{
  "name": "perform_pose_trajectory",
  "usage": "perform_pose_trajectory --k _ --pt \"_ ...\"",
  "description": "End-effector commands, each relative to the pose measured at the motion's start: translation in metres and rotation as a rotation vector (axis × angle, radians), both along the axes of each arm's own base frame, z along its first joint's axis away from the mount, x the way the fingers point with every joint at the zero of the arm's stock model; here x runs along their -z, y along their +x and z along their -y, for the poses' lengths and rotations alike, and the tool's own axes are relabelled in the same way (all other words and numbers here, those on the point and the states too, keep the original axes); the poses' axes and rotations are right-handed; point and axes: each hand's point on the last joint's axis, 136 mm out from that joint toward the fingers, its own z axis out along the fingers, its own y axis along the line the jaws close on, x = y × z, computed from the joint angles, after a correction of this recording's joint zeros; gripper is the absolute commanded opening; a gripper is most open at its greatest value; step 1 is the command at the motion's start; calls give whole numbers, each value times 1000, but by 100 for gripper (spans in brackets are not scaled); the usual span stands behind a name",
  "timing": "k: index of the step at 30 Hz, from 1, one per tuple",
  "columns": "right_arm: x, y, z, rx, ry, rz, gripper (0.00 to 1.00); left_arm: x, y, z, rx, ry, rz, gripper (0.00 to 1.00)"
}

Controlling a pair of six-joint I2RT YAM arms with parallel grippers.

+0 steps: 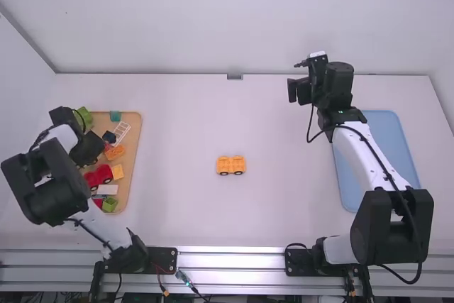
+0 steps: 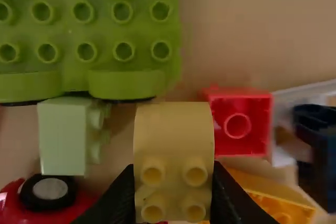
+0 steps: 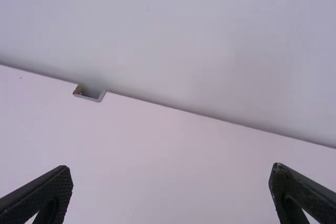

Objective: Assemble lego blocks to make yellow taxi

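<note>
"What do my grippers have hold of?"

"My left gripper (image 1: 89, 150) is over the left side of the tan, flat tray (image 1: 133, 127), its fingers closed around a pale-yellow plastic block (image 2: 173, 140) with a rounded face and round studs. Whether the block is clear of the tray, I cannot tell."

"What is around it?"

"A lime-green plastic plate with studs (image 2: 102, 45), a small pale-green studded block (image 2: 62, 135), a red square block (image 2: 240, 121) and, partly behind my finger, an orange block (image 2: 281, 200). A red plastic piece with black wheels (image 1: 101, 177) sits toward the tray's near edge."

"And my right gripper?"

"My right gripper (image 1: 295, 81) is up by the desk's far edge, right of the middle — fingers spread wide, nothing between them."

"Where is the taxi's base?"

"I take it to be the orange-yellow studded plastic piece with dark wheels (image 1: 223, 164). It stands on the white desk (image 1: 284, 204), about midway between left and right edges — wheels down, well apart from both grippers. The flat blue plastic tray (image 1: 386, 154) lies near the desk's right edge."
</note>
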Motion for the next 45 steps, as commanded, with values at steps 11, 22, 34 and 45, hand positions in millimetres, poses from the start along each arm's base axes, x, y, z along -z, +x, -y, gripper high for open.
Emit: perform_pose_trajectory --k 11,22,34,45 --pt "-32 3 -2 -7 16 72 99 -78 3 110 -36 73 90 2" --pt "-26 0 -2 -8 11 46 99 -49 -15 264 -118 -146 82 2" --pt "-21 -2 -2 -7 10 24 99 -18 -32 350 -311 -364 -9 2" --pt "-21 -2 -2 -7 10 24 99 23 -27 354 -543 -287 -33 2"
